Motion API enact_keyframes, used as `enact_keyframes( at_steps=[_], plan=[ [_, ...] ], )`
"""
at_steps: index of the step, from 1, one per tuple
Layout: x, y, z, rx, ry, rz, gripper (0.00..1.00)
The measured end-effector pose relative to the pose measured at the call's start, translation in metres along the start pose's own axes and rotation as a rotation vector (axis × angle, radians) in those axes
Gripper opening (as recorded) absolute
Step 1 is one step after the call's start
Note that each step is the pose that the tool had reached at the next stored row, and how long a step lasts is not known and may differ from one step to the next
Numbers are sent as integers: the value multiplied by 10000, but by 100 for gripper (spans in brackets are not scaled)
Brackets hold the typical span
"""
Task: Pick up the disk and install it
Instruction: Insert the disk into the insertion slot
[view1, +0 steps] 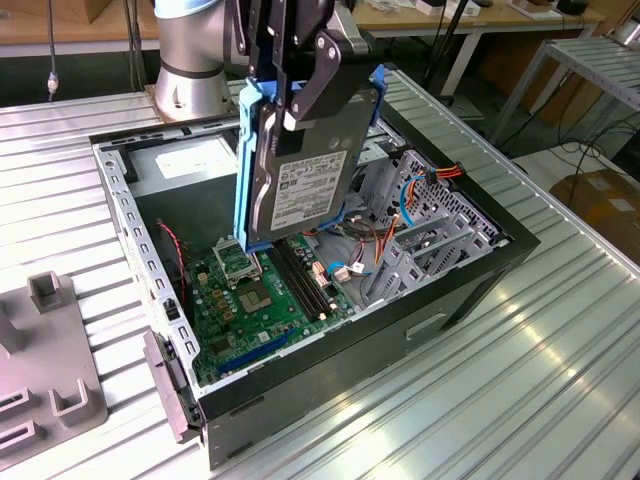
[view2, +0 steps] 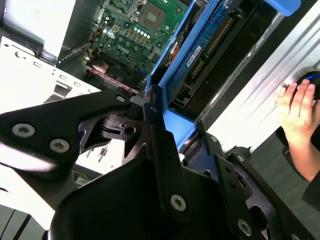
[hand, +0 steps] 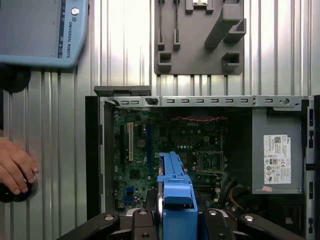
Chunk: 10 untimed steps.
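The disk (view1: 305, 170), a grey hard drive with a white label and blue side rails, hangs upright on its edge above the open computer case (view1: 470, 290). My gripper (view1: 300, 110) is shut on its upper part, one black finger across the labelled face. The disk's lower end is well above the motherboard (view1: 260, 300), beside the metal drive cage (view1: 430, 240). In the first wrist view the disk's blue rail (hand: 175, 190) runs out from my gripper (hand: 175, 220) over the board. In the second wrist view the disk (view2: 210, 45) sits between the black fingers (view2: 155, 125).
The grey power supply (hand: 277, 160) fills one end of the case. A grey fixture block (view1: 50, 370) lies on the ribbed table at the exterior view's left. A person's hand (hand: 15, 170) rests on a dark knob beside the case, near a grey-blue pendant (hand: 40, 30).
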<state>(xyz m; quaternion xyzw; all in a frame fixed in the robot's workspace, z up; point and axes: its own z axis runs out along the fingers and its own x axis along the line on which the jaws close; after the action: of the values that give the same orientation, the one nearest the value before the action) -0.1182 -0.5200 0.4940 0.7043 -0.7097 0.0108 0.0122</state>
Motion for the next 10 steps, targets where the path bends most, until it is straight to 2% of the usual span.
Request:
enact_keyframes(
  at_steps=[2, 4, 7, 10],
  plan=[
    [60, -4, 3, 0, -1, 0, 36],
    [115, -34, 4, -2, -2, 0, 36],
    [156, -96, 7, -4, -6, 0, 36],
    [203, -183, 9, -9, -8, -1, 36]
  ],
)
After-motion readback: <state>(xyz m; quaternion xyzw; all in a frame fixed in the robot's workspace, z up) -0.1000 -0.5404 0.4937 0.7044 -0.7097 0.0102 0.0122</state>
